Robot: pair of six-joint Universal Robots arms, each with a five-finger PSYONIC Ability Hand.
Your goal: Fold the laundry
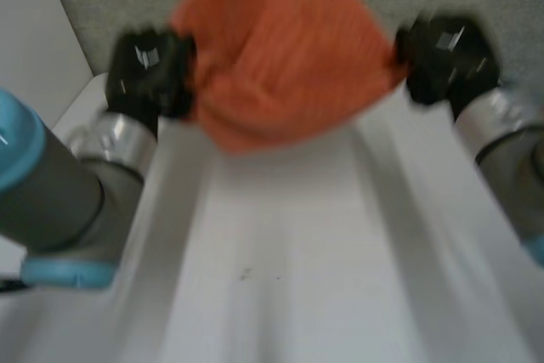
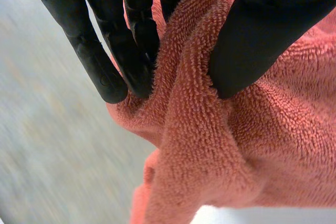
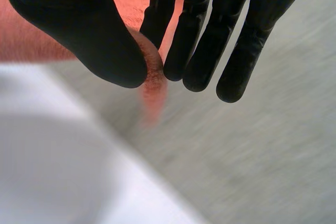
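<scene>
"Towel (image 1: 280,48) position?"
"Stretched between both arms, raised above the far end of the table (image 1: 297,252). Left robot hand (image 1: 149,70) pinched one side and right robot hand (image 1: 442,57) pinched the opposite corner, thumbs against fingers."

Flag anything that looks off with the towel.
The towel hangs spread between the hands, not bunched. The left hand pinches a thick fold; the right hand pinches only a thin tip.

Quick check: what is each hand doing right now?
Left hand: shut on the orange towel, pinching it.
Right hand: shut on the same towel.
</scene>
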